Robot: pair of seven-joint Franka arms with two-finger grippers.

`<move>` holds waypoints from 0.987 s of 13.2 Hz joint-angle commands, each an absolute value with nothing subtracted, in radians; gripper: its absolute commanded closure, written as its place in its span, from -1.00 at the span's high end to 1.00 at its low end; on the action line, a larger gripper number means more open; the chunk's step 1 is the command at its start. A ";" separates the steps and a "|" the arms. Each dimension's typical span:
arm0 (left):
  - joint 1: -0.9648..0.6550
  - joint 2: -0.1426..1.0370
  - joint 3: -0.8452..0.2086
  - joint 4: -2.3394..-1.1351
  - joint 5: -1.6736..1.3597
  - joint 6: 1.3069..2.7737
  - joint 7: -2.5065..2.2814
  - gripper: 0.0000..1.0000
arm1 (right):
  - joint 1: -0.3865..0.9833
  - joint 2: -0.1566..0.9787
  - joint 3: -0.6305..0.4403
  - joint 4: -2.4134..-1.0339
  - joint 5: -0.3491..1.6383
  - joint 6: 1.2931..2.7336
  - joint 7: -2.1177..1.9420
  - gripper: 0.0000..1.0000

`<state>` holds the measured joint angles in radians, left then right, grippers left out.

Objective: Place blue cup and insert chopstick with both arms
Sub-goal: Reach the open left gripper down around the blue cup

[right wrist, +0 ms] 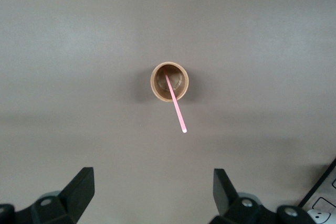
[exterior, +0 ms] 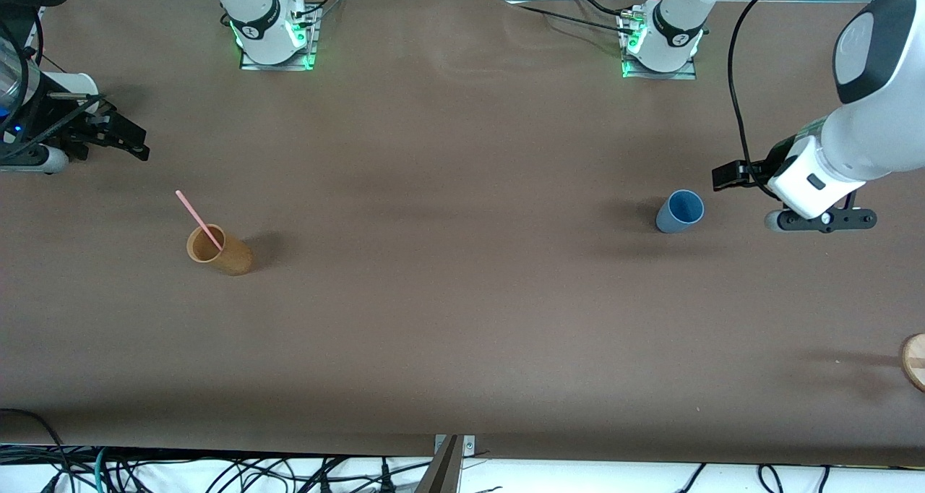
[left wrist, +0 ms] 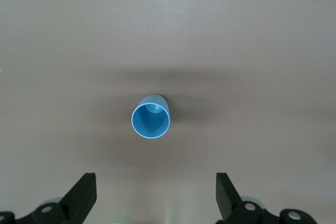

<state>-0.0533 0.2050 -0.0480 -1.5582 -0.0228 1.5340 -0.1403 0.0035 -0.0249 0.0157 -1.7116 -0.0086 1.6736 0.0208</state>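
The blue cup [exterior: 679, 211] stands upright and empty toward the left arm's end of the table; the left wrist view looks down into the blue cup [left wrist: 150, 120]. My left gripper [exterior: 728, 175] [left wrist: 155, 178] hangs open over bare table beside it, holding nothing. The pink chopstick [exterior: 196, 218] leans in a tan cup [exterior: 220, 251] toward the right arm's end, its tip sticking well above the rim. In the right wrist view the chopstick [right wrist: 176, 106] and tan cup [right wrist: 169, 81] show below my right gripper [exterior: 134, 144] [right wrist: 152, 172], which is open and apart from both.
Bare table lies by the right arm's hand at the table's end. A round wooden piece [exterior: 915, 361] sits at the left arm's end, nearer the front camera. Cables [exterior: 737, 81] trail from the left arm. Brown table [exterior: 462, 276] spreads between the cups.
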 commanded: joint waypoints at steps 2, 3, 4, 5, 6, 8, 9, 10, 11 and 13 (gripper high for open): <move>-0.011 0.178 -0.041 -1.667 -0.034 1.629 -0.002 1.00 | -0.002 -0.026 0.018 -1.703 -0.020 1.666 0.005 1.00; -0.008 0.176 -0.041 -1.686 -0.034 1.643 0.005 1.00 | -0.002 -0.028 0.018 -1.703 -0.020 1.666 0.005 1.00; -0.008 0.167 -0.041 -1.715 -0.034 1.657 0.006 1.00 | -0.002 -0.028 0.018 -1.703 -0.020 1.666 0.005 1.00; -0.008 0.147 -0.040 -1.764 -0.032 1.687 0.012 1.00 | -0.002 -0.028 0.018 -1.703 -0.020 1.666 0.005 1.00; -0.008 0.120 -0.040 -1.837 -0.032 1.744 0.032 1.00 | -0.002 -0.028 0.018 -1.703 -0.020 1.666 0.005 1.00; 0.017 0.088 -0.037 -1.957 -0.032 1.857 0.099 1.00 | -0.002 -0.026 0.018 -1.703 -0.020 1.666 0.005 1.00; 0.034 0.089 -0.037 -2.000 -0.032 1.908 0.139 1.00 | -0.002 -0.028 0.018 -1.703 -0.020 1.666 0.005 1.00; 0.055 0.090 -0.037 -2.046 -0.032 1.969 0.176 1.00 | -0.002 -0.028 0.018 -1.703 -0.020 1.666 0.005 1.00; 0.067 0.098 -0.037 -2.090 -0.032 2.041 0.217 1.00 | -0.002 -0.028 0.018 -1.703 -0.020 1.666 0.005 1.00; 0.077 0.103 -0.038 -2.175 -0.032 2.164 0.238 1.00 | -0.002 -0.028 0.018 -1.703 -0.020 1.666 0.005 1.00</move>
